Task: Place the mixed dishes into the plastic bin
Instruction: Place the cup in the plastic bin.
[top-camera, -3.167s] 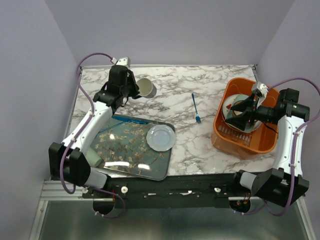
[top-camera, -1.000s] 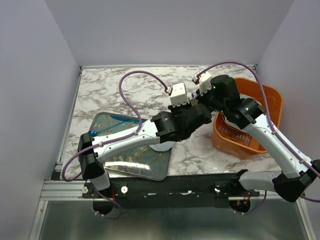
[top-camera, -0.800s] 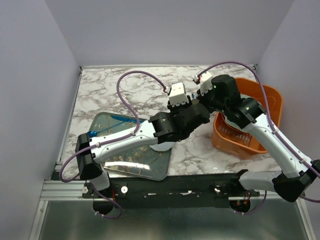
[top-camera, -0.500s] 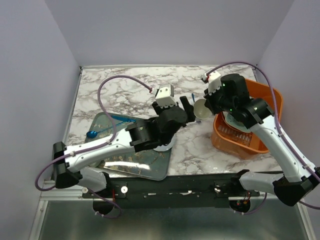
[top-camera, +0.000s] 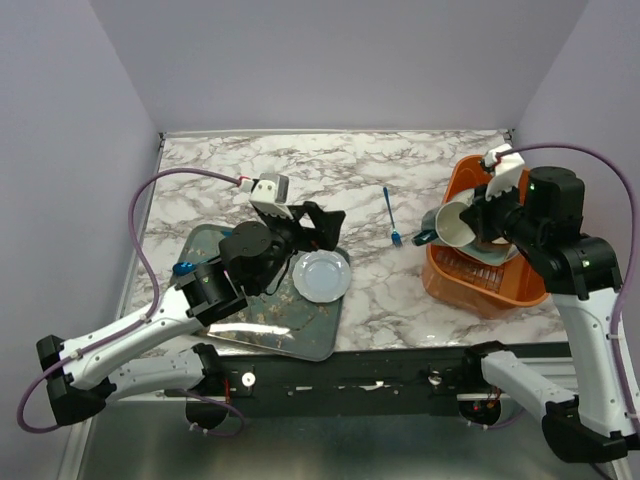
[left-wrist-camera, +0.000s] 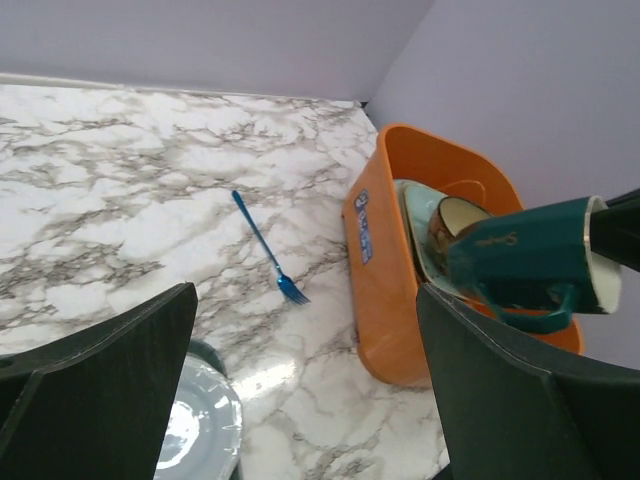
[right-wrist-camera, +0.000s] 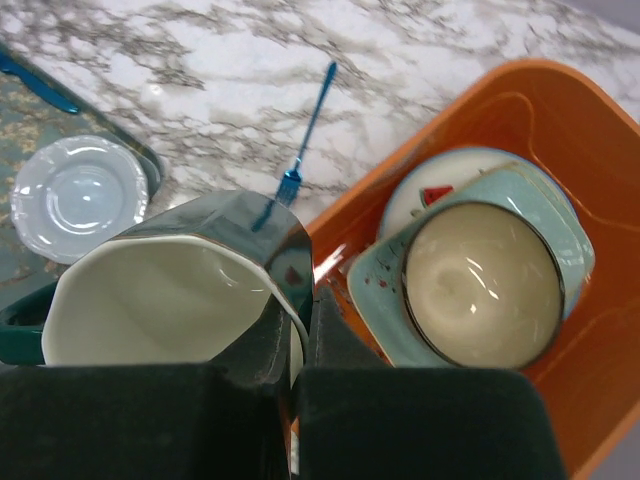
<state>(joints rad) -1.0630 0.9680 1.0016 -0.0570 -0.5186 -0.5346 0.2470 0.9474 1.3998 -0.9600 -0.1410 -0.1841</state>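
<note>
1 dark green mug (top-camera: 455, 222) hangs clamped by its rim between the right fingers (right-wrist-camera: 330, 335), over the orange bin (top-camera: 480, 295) wall; left fingers (left-wrist-camera: 100, 390) spread apart, empty. Released here, it could clip that wall or crack the brown bowl (right-wrist-camera: 483, 285) beyond

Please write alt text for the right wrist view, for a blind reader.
The right pincer grips a green mug by its rim, at the edge of an orange bin holding a bowl on a mint dish. A blue fork lies nearby.
</note>
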